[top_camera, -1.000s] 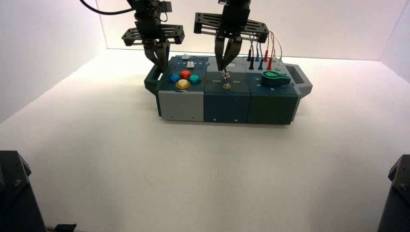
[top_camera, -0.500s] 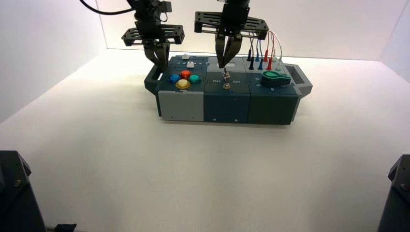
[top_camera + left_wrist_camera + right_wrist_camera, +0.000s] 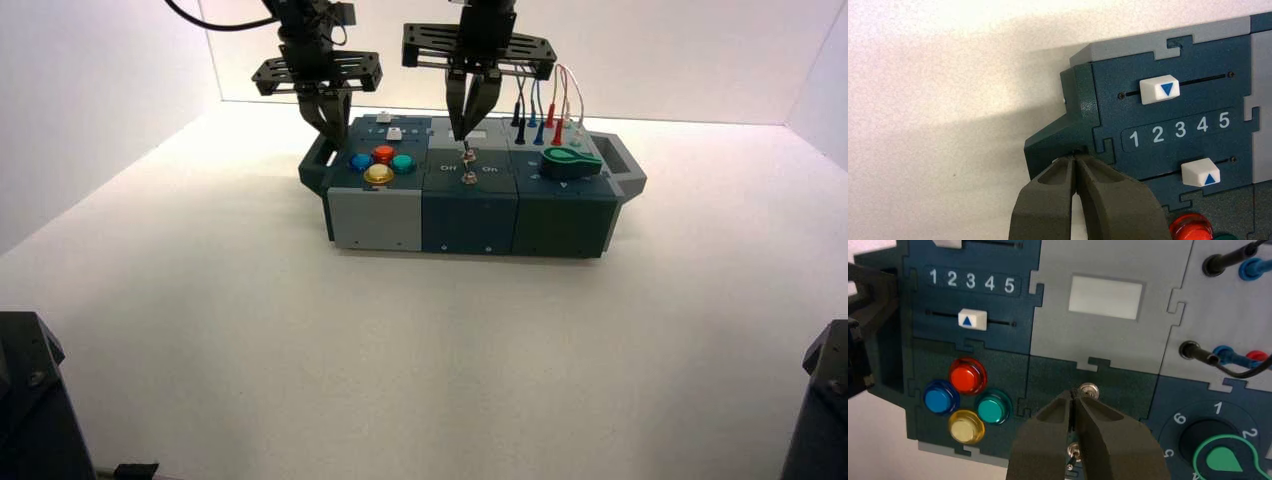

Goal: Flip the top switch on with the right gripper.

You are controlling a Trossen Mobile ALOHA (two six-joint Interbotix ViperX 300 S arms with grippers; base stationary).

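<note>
Right pincer (image 3: 1073,394), narrow, points down at the top switch (image 3: 1089,390), mid-box (image 3: 468,218) near the desk's (image 3: 400,350) far edge; left pincer (image 3: 1073,153), also narrow, idles at the box's left end.

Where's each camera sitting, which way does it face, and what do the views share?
High view: above and behind both arms, facing down at the dark multi-panel box; both black arms show.
Left wrist view: on the left arm, facing the white sliders at the box's left end; the black left hand shows.
Right wrist view: on the right arm, facing the silver top toggle switch; the black right hand shows.
Both wrist views share the round red button.
</note>
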